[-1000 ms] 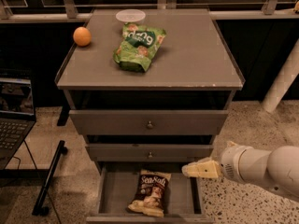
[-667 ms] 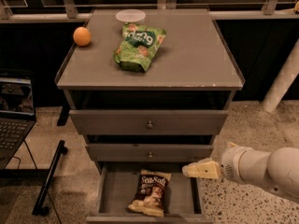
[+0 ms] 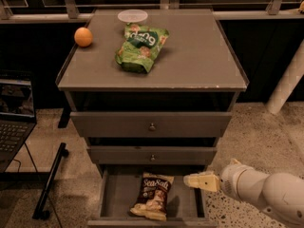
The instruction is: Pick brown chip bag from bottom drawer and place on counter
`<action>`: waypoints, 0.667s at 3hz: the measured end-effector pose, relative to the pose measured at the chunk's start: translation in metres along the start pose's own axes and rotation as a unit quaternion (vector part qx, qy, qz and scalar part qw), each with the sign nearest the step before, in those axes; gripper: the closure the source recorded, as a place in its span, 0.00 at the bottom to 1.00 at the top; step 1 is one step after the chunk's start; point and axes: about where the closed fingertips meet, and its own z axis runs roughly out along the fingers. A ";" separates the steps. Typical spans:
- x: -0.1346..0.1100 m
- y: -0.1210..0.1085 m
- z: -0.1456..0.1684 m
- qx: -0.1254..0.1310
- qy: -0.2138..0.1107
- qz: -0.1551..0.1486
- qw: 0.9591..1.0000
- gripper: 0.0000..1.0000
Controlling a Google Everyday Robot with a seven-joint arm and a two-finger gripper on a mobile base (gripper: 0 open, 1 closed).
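Observation:
The brown chip bag point(image 3: 152, 196) lies flat in the open bottom drawer point(image 3: 116, 198), its "Sea Salt" lettering facing up. The gripper point(image 3: 192, 181) reaches in from the right on a white arm and hovers over the drawer's right side, just right of the bag and apart from it. It holds nothing. The counter point(image 3: 199, 56) is the grey top of the cabinet above.
On the counter lie a green chip bag point(image 3: 141, 47), an orange point(image 3: 83, 36) at the left edge and a clear plastic lid point(image 3: 132, 16) at the back. Two upper drawers with knobs point(image 3: 152, 126) are shut. A laptop point(image 3: 14, 122) stands left, a white post point(image 3: 287, 80) right.
The gripper has shifted very slightly; the bag and the drawer have not moved.

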 end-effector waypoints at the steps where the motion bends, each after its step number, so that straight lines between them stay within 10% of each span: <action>1: 0.036 -0.029 0.048 0.015 -0.010 0.049 0.999 0.00; 2: 0.063 -0.047 0.086 0.011 -0.014 0.087 0.996 0.00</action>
